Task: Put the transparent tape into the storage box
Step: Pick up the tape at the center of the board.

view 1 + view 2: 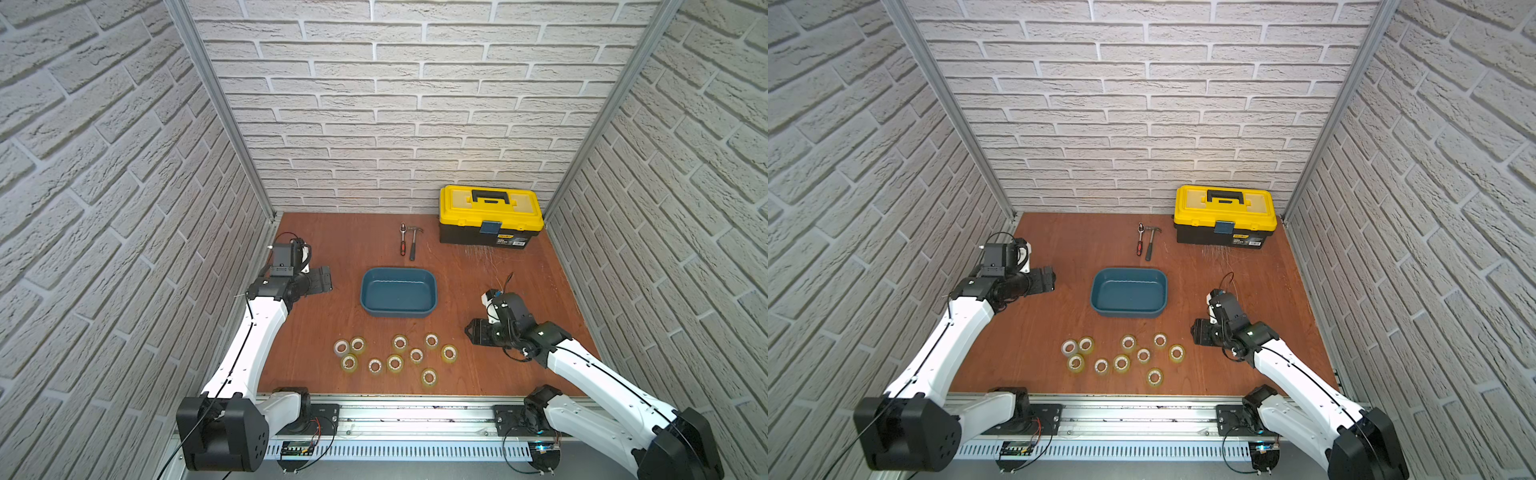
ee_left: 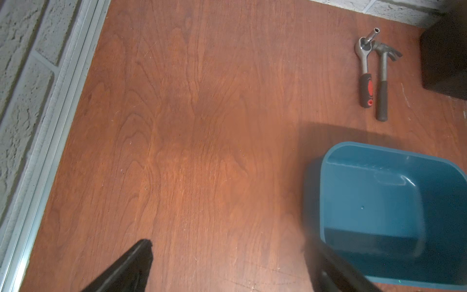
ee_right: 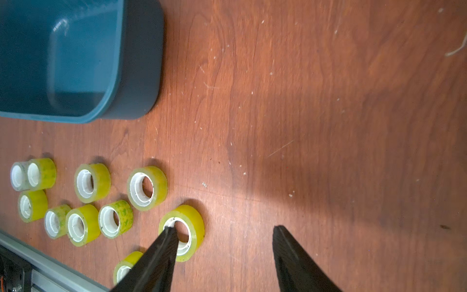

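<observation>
The storage box point(image 1: 399, 293) point(image 1: 1128, 291) is a shallow teal tub in the middle of the wooden table, and nothing lies inside it. Several rolls of transparent tape point(image 1: 395, 363) lie flat in front of it. My right gripper point(image 1: 467, 331) point(image 3: 223, 228) hovers open just right of the rightmost roll point(image 1: 449, 353) point(image 3: 195, 223). In the right wrist view one finger overlaps that roll's white core, and nothing lies between the jaws. My left gripper point(image 1: 327, 279) point(image 2: 227, 246) stands open to the left of the box point(image 2: 379, 197), holding nothing.
A yellow-lidded black toolbox point(image 1: 490, 216) stands at the back right. A hammer point(image 1: 414, 243) and a ratchet point(image 1: 403, 239) lie side by side behind the tub. Brick-patterned walls close in three sides, and a metal rail point(image 1: 415, 415) runs along the front.
</observation>
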Available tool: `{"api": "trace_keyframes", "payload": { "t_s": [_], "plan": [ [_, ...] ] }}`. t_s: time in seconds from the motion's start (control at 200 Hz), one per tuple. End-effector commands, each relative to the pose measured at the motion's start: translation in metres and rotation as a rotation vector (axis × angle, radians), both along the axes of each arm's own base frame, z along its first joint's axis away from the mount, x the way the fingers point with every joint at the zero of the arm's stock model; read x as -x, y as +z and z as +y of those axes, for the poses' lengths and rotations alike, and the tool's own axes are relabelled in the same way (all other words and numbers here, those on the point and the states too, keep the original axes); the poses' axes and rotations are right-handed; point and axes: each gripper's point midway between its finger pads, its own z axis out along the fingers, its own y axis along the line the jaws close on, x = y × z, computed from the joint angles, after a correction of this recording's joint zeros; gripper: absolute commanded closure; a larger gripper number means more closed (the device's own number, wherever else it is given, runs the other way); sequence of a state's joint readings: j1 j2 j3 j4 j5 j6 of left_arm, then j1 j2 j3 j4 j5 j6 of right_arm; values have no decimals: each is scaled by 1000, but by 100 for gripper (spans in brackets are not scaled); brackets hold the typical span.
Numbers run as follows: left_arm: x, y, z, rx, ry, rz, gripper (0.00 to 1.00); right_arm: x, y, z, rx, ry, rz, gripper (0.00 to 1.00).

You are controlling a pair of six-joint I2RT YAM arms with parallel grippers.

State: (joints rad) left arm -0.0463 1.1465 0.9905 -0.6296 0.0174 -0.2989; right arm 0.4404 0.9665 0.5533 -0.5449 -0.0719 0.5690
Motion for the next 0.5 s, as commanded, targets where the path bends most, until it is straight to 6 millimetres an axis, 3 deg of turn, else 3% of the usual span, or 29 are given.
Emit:
{"api": "trace_keyframes", "payload": {
  "t_s": [0.0, 0.19, 0.49],
  "plan": [
    [-1, 11, -5, 7, -31, -41, 2, 7, -6, 6, 19, -4, 37, 39],
    [-1, 7, -7, 15, -42, -26, 2, 14, -14, 18, 40, 17, 66, 48],
    [0, 10, -10, 28, -49, -40, 2, 22, -24, 37, 63, 58, 95, 50]
  ]
}}
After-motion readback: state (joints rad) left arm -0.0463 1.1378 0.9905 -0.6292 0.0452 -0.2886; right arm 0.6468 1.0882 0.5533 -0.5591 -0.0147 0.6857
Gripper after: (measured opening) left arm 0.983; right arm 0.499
